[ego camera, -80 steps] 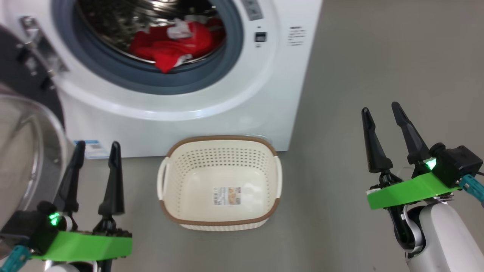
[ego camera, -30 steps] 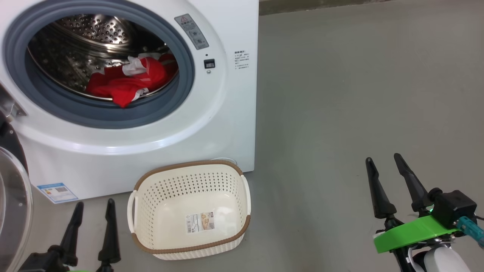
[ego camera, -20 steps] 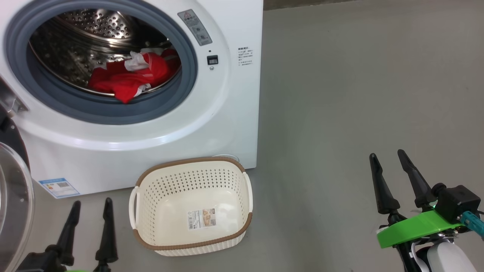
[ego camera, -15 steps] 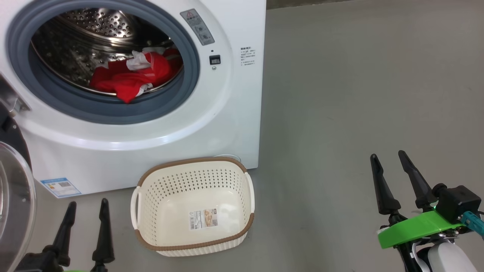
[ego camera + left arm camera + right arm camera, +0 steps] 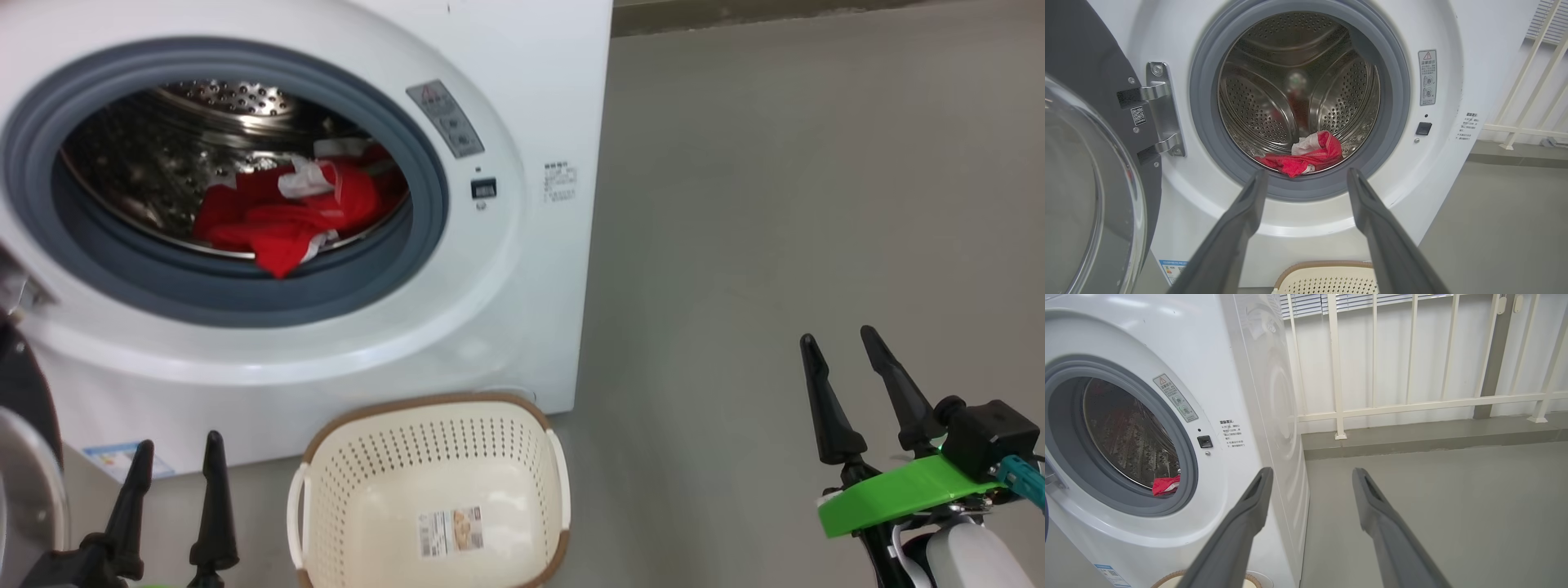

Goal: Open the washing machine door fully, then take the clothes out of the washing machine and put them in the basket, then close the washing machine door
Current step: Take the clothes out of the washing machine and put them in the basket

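The bright red soft garments with white trim (image 5: 286, 219) lie heaped on the bottom of the perforated steel drum (image 5: 1274, 102), inside the big white front-loading washing machine (image 5: 522, 310). From the left claw (image 5: 178, 443) they sit ahead and above, almost on its line. In the left wrist view the heap shows between the two spread dark fingers, though the claw itself is well short of the opening. The heap runs crosswise to those fingers, and one red corner droops over the drum's front lip toward the grey gasket.

The right claw (image 5: 837, 336) hangs off to the side over the floor, with the clothes far to its left and ahead. Both claws are released, fingers wide, holding nothing. I judge the left arm the nearer and better lined up; a reach forward and up should meet the drooping corner.

The round black-rimmed glass door (image 5: 1090, 171) stands swung out on the left claw's left. The cream perforated plastic basket with a brown rim (image 5: 424, 406) sits just to its right, below the opening.
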Tool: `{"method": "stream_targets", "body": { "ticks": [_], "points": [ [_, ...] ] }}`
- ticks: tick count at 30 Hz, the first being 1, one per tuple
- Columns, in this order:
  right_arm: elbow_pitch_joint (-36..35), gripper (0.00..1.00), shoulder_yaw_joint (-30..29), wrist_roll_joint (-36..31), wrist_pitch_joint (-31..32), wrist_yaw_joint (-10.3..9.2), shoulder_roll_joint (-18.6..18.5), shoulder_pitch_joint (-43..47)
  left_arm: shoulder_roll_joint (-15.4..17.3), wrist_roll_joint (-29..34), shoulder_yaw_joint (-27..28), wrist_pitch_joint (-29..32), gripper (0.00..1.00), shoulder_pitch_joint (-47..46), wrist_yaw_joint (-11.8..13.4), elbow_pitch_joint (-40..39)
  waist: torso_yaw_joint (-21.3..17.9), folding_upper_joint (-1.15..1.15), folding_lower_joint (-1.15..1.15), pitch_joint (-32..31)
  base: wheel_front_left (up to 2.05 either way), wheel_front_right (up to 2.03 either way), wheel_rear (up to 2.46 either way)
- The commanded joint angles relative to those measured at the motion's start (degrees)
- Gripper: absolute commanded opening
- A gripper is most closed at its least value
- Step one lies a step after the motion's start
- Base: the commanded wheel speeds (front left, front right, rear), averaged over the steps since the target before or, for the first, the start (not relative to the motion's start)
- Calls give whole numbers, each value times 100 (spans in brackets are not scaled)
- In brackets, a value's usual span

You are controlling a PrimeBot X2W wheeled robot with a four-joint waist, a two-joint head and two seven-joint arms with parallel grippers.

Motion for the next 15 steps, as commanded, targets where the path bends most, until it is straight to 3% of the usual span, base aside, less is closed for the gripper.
{"method": "stream_targets", "body": {
  "ticks": [1, 8, 15],
  "points": [
    [-122, 100, 138, 62, -37, 37, -85, -241, 52, -61, 167, -35, 100, -211, -22, -118, 4, 0, 0, 9, 165, -165, 0],
    [-133, 100, 149, 56, -37, 37, -79, -270, 47, -139, 124, -35, 100, -224, -33, -94, 15, 0, 0, 77, 111, -111, 0],
    [-151, 100, 148, 48, -37, 37, -54, -314, 44, -110, 86, -35, 100, -253, -37, -191, 11, 0, 0, 145, 21, -21, 0]
  ]
}}
